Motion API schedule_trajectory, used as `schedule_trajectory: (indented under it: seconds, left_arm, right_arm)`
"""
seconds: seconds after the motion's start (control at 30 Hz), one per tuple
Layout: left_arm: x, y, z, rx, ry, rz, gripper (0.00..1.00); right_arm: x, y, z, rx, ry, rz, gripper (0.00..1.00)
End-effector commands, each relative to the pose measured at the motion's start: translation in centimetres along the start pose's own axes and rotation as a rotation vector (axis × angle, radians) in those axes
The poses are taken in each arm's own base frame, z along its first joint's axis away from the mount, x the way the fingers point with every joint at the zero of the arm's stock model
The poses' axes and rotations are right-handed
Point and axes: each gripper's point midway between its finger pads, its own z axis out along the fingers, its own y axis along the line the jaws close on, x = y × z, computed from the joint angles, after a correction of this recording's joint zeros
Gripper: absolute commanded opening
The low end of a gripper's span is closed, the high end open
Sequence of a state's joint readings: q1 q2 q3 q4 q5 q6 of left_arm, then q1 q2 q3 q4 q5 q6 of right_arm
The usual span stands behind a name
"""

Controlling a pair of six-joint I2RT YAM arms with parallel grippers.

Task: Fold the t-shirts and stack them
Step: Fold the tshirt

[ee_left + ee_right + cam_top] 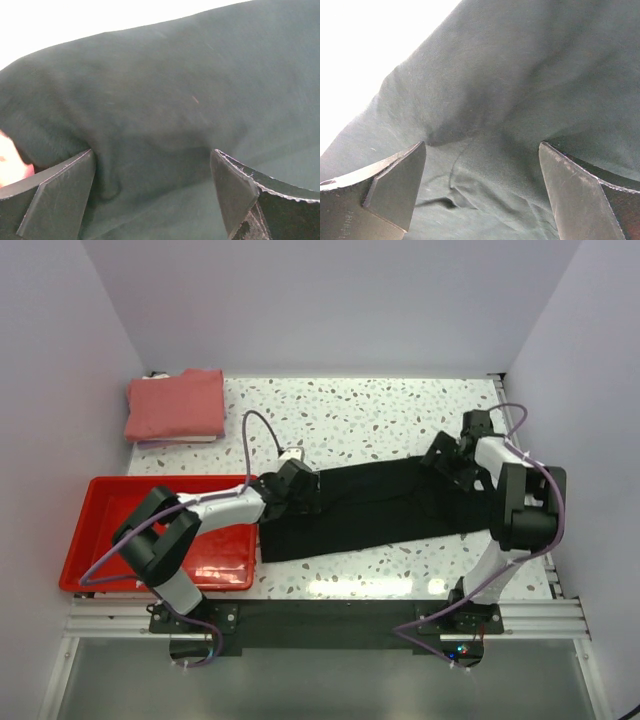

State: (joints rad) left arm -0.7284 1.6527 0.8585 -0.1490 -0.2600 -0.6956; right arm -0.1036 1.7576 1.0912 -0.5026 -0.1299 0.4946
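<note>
The black t-shirt (370,505) lies spread in a long band across the middle of the speckled table (400,410), running from about 9 o'clock to 3 o'clock in the top view, its left end just beside the red tray (100,530) that sits at roughly 8 o'clock. The salmon-pink t-shirt (175,405) rests folded into a rectangle in the far-left corner, near 10 o'clock, well apart from the black one. The left gripper (300,480) reaches from the tray side toward 3 o'clock and sits over the black shirt's left end; the right gripper (445,460) curls back toward 9 o'clock over the shirt's right end. In the left wrist view the left gripper (152,175) has its two fingers (60,192) spread wide, with dark cloth (175,90) bulging up between them and rumpled at the left finger's inner face. The right wrist view shows the same for the right gripper (482,170): fingers (395,187) set far apart, with a creased fold of the black fabric (530,75) rising in the gap. Neither pair pinches the cloth; whether the tips press into it cannot be told.
</note>
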Motion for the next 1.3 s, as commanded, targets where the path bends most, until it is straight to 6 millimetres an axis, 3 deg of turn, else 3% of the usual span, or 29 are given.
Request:
schedule_trajectory:
  seconds: [0.0,0.03,0.07,0.1,0.17,0.2,0.23,0.27,0.3,0.5,0.6,0.73,0.9,1.03,1.07,1.13,1.17,1.23,1.27]
  left_arm:
    - [7.0,-0.6,-2.0,0.057,0.21,-0.033,1.0]
    - [7.5,-1.4,-2.8,0.09,0.214,-0.026,1.0]
    - [8.5,-1.8,-3.2,0.112,0.241,-0.037,1.0]
    - [8.8,-2.4,-3.6,0.136,0.249,-0.039,1.0]
    - [10.2,-3.9,-4.4,0.181,0.279,-0.044,1.0]
    - [10.4,-4.5,-4.6,0.2,0.285,-0.041,1.0]
    - [11.4,-5.1,-4.8,0.209,0.304,-0.025,1.0]
    - [11.4,-5.7,-5.0,0.216,0.306,-0.031,1.0]
    - [11.6,-6.0,-5.1,0.219,0.309,-0.026,1.0]
    - [13.2,-10.1,-5.4,0.299,0.321,0.033,1.0]
    - [13.6,-11.5,-5.1,0.309,0.329,0.054,1.0]
    - [13.3,-13.3,-5.2,0.337,0.321,0.071,1.0]
    - [12.6,-14.1,-5.9,0.356,0.296,0.081,1.0]
    - [11.4,-15.1,-7.4,0.402,0.25,0.121,1.0]
    - [10.8,-15.5,-8.2,0.421,0.229,0.131,1.0]
    - [9.8,-16.2,-9.2,0.458,0.191,0.164,1.0]
    - [9.0,-16.8,-10.5,0.495,0.163,0.176,1.0]
    - [8.1,-17.1,-11.7,0.523,0.118,0.214,1.0]
    - [7.3,-17.6,-12.9,0.555,0.085,0.223,1.0]
  right_arm:
    - [-3.6,5.1,2.7,-0.168,-0.048,-0.096,0.99]
    - [-3.7,6.2,3.3,-0.174,-0.042,-0.123,0.99]
    - [-3.0,6.2,5.1,-0.158,0.009,-0.128,0.99]
    - [-4.7,8.0,5.0,-0.189,-0.019,-0.15,0.99]
    - [-3.6,10.1,7.5,-0.201,0.043,-0.184,0.99]
    - [-4.9,13.0,7.5,-0.238,0.01,-0.221,0.99]
    - [-5.1,14.4,7.9,-0.257,0.009,-0.236,0.99]
    - [-4.4,14.8,10.0,-0.254,0.049,-0.241,0.99]
    - [-5.7,18.4,9.3,-0.313,0.011,-0.276,0.99]
    - [-5.3,27.3,12.9,-0.44,-0.013,-0.38,0.99]
    - [-4.6,30.3,13.3,-0.537,-0.006,-0.344,0.99]
    - [-4.8,32.2,13.4,-0.599,-0.04,-0.338,0.99]
    - [-6.0,33.8,11.2,-0.633,-0.084,-0.368,0.99]
    - [-6.8,34.9,7.5,-0.662,-0.108,-0.424,0.99]
    - [-7.3,35.8,5.1,-0.69,-0.136,-0.444,0.99]
    - [-7.6,36.2,2.3,-0.709,-0.155,-0.484,0.99]
    - [-7.8,36.9,-0.6,-0.735,-0.182,-0.509,0.99]
    - [-8.1,37.1,-3.6,-0.749,-0.223,-0.548,0.99]
    - [-8.2,36.9,-6.2,-0.756,-0.252,-0.565,0.99]
